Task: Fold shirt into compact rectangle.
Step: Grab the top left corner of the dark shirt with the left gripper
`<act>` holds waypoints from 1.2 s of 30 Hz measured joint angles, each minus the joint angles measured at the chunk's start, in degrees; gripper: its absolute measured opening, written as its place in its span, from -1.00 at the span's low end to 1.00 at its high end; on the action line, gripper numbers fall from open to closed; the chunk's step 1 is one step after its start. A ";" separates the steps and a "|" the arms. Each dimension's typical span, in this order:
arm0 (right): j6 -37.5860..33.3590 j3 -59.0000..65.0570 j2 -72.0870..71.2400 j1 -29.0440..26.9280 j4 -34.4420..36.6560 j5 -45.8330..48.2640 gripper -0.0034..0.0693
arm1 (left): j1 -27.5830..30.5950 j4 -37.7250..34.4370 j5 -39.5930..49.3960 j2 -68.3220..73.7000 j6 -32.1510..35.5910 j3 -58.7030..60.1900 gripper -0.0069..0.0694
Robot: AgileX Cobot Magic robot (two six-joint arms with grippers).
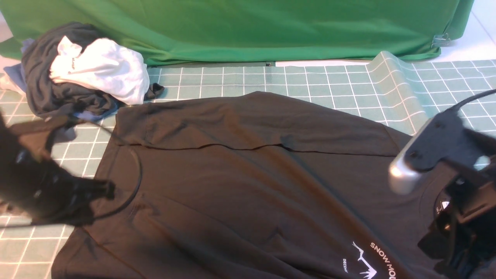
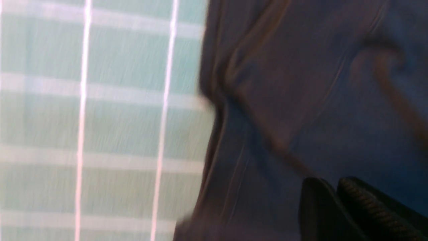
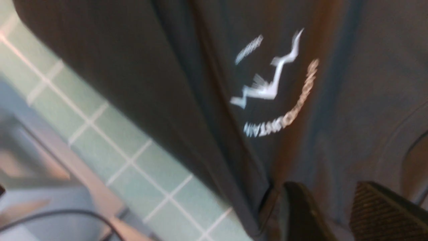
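Observation:
The black shirt (image 1: 252, 186) lies spread on the mat, its far part folded over along a crease. Its white mountain print (image 1: 368, 259) and neck tag (image 1: 443, 205) show near the right. My left gripper (image 1: 104, 192) hovers over the shirt's left edge. In the left wrist view, blurred, the shirt (image 2: 301, 100) lies below my left gripper (image 2: 331, 182), whose fingers are barely parted with nothing between them. My right gripper (image 1: 434, 240) is by the collar, partly hidden. In the right wrist view my right gripper (image 3: 329, 185) is open above the shirt (image 3: 167, 67), beside the print (image 3: 274, 87).
A dark grey and white garment bundle (image 1: 77, 73) sits at the far left. The green cloth (image 1: 252, 27) drapes along the back. The gridded mat (image 1: 271, 77) has a raised ridge (image 1: 391, 77) at the far right. A black cable (image 1: 133, 182) loops over the shirt's left side.

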 joint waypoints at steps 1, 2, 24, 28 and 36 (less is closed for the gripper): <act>0.35 0.00 -1.27 0.00 0.00 -0.32 -0.32 | 0.00 -0.89 -1.24 2.25 1.71 -1.68 -0.49; 0.42 0.00 -1.78 0.00 0.00 -0.41 -0.31 | 0.00 -1.09 -1.82 3.49 2.35 -2.57 -0.44; 1.65 0.00 -2.32 0.00 0.00 -0.75 -0.23 | -1.86 -1.11 -13.63 22.18 14.77 -6.79 -0.27; 1.65 0.00 -2.32 0.00 0.00 -0.75 -0.23 | -1.86 -1.07 -11.14 22.08 14.86 -7.46 -0.68; 1.65 0.00 -2.32 0.00 -0.06 -1.47 -0.23 | -1.86 -1.89 -3.47 16.56 14.81 -10.74 -0.75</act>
